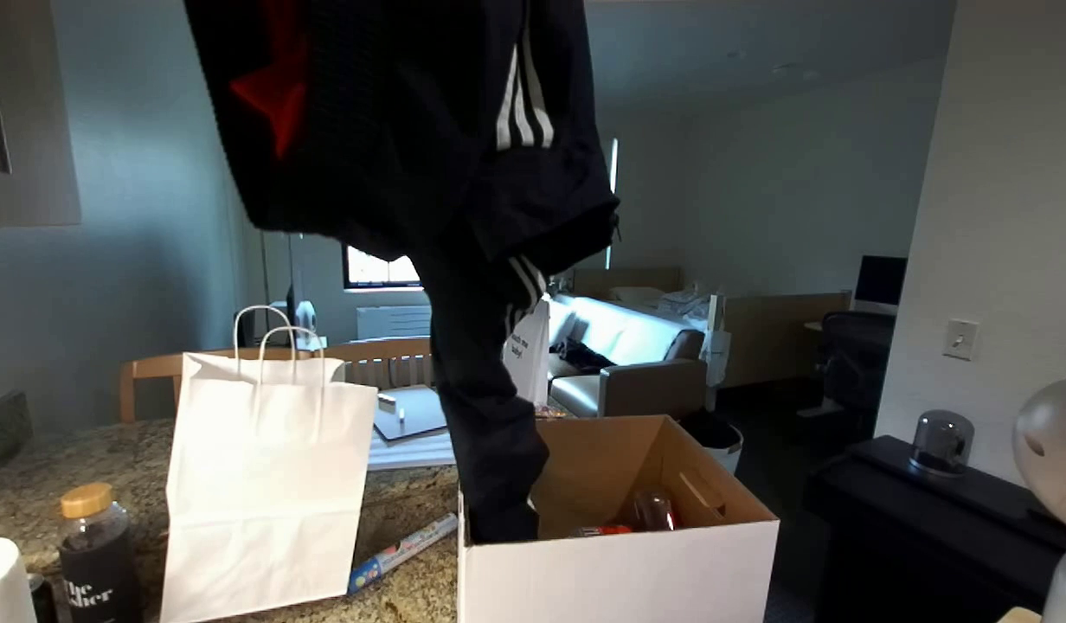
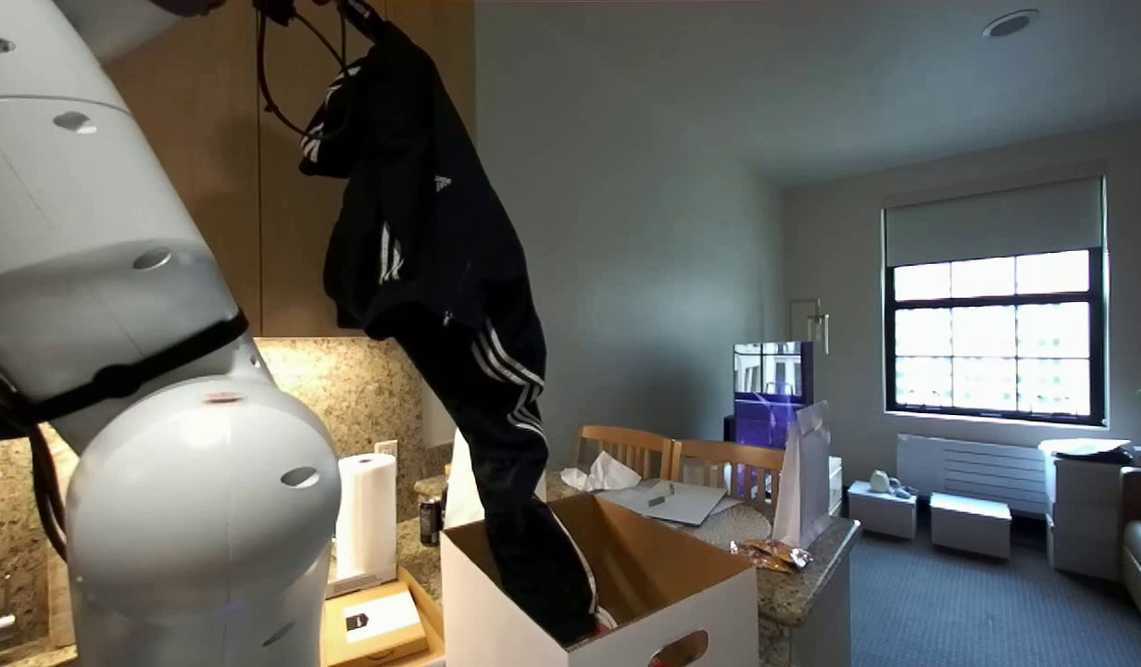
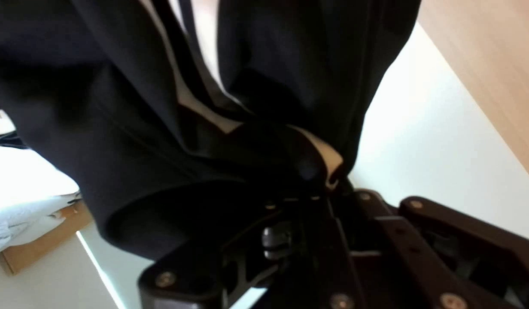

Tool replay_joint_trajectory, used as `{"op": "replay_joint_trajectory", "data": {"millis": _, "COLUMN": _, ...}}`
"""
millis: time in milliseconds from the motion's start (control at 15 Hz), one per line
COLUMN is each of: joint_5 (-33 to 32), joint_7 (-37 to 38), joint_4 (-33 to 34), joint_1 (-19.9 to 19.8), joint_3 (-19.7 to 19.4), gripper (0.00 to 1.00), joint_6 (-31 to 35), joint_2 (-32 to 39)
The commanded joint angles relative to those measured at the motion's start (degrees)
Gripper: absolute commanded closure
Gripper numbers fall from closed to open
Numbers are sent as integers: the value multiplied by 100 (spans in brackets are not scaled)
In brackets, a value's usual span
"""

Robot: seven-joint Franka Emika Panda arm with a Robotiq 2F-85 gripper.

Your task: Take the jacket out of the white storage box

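Observation:
The black jacket (image 1: 533, 190) with white stripes hangs stretched out in the air. It also shows in an exterior view (image 2: 469, 232) and fills much of the wrist view (image 3: 118, 107). Its lower sleeve reaches down inside the white storage box (image 1: 619, 575); the sleeve's end is hidden behind the box rim. The box, brown inside, also shows in an exterior view (image 2: 719, 621). My gripper (image 3: 329, 186) is shut on the top of the jacket, high above the box. The gripper (image 2: 357, 14) is only partly visible at the top edge of an exterior view.
A white paper bag (image 1: 269, 484) stands beside the box, with a patterned tube (image 1: 403, 554) between them. A bottle (image 1: 96, 554) stands near the bag. A red-brown object (image 1: 654, 510) lies in the box. Wooden cabinets (image 2: 200, 185) are behind the arm; a paper towel roll (image 2: 365, 514) stands below.

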Motion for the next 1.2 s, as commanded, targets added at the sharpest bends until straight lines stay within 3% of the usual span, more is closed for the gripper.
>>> {"op": "replay_joint_trajectory", "data": {"millis": 0, "joint_5": 411, "joint_7": -131, "joint_4": -501, "joint_1": 250, "joint_3": -63, "gripper": 98, "joint_6": 409, "joint_2": 641}}
{"op": "replay_joint_trajectory", "data": {"millis": 400, "joint_5": 2430, "joint_7": -783, "joint_4": -2856, "joint_1": 1115, "joint_3": -724, "gripper": 98, "joint_6": 1807, "joint_2": 745}}
{"op": "replay_joint_trajectory", "data": {"millis": 600, "joint_5": 3522, "joint_7": -1464, "joint_4": -3901, "joint_1": 1513, "joint_3": -1013, "gripper": 98, "joint_6": 1748, "joint_2": 798}}
{"op": "replay_joint_trajectory", "data": {"millis": 667, "joint_5": 3632, "joint_7": -1586, "joint_4": -4205, "joint_1": 2066, "joint_3": -1459, "gripper": 98, "joint_6": 1692, "joint_2": 940}}
{"op": "replay_joint_trajectory", "data": {"millis": 867, "joint_5": 4381, "joint_7": -2302, "joint_4": -5222, "joint_1": 2675, "joint_3": -2013, "gripper": 98, "joint_6": 1512, "joint_2": 996}}
{"op": "replay_joint_trajectory", "data": {"millis": 1000, "joint_5": 4533, "joint_7": -2655, "joint_4": -5651, "joint_1": 2975, "joint_3": -2244, "gripper": 98, "joint_6": 1358, "joint_2": 1253}}
{"op": "replay_joint_trajectory", "data": {"millis": 1133, "joint_5": 4305, "joint_7": -2777, "joint_4": -5781, "joint_1": 3151, "joint_3": -2239, "gripper": 98, "joint_6": 1184, "joint_2": 1690}}
